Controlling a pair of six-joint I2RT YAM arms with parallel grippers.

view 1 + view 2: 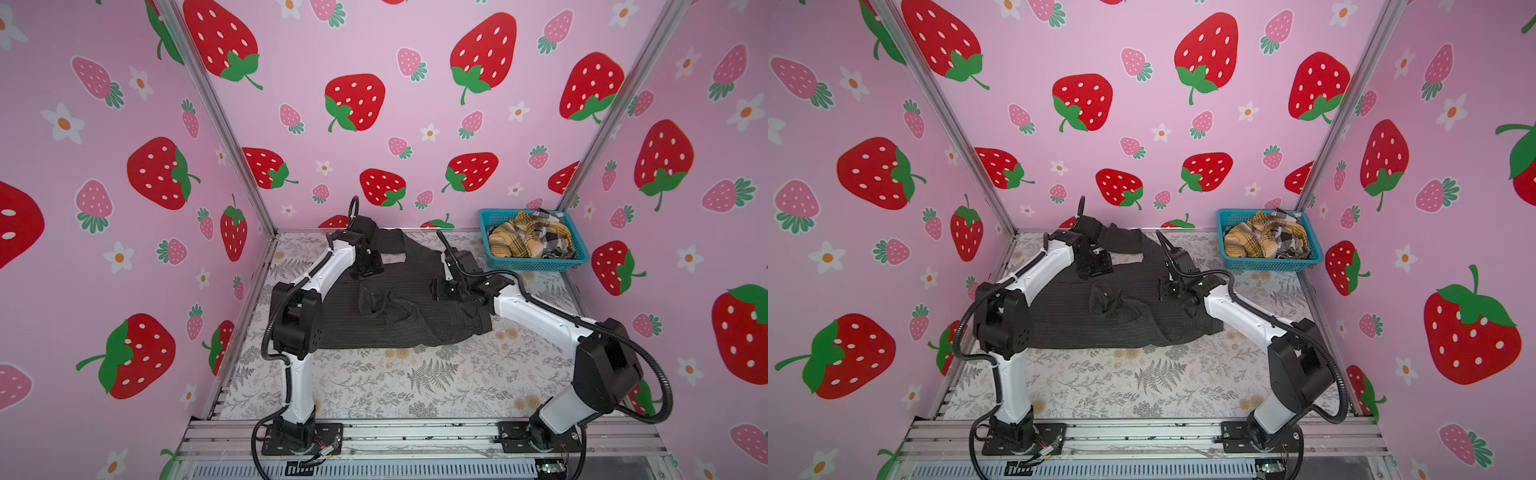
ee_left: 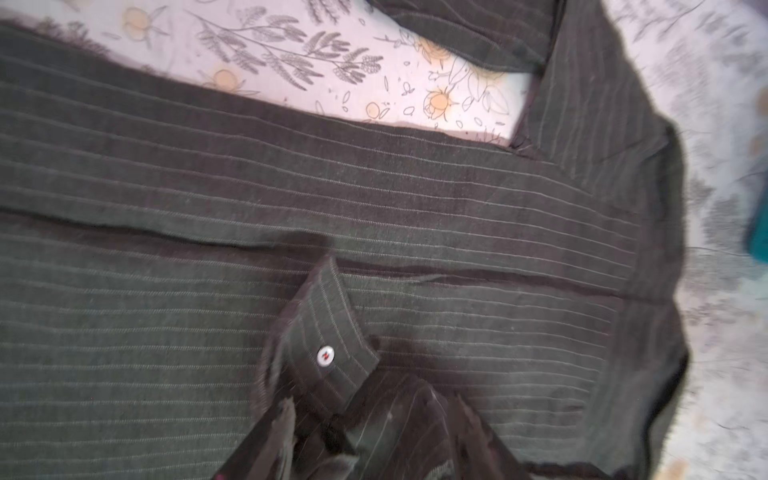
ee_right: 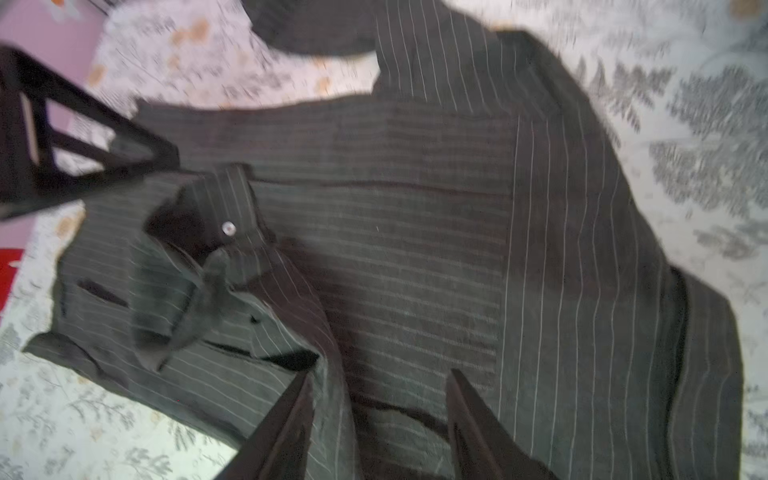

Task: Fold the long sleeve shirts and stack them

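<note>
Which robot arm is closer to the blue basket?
Right. The right gripper is over the dark shirt, near the blue basket; the left gripper is farther away, across the shirt.

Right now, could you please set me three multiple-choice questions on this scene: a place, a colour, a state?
1. The basket stands at the table's: A near left corner; B centre; C far right corner.
2. The shirt on the table is: A red; B dark, pinstriped; C white.
3. The right gripper is: A open; B shut on the basket; C unseen.
C: it sits by the back wall, at right. B: pale stripes on dark cloth. A: its jaws stand apart over the cloth.
</note>
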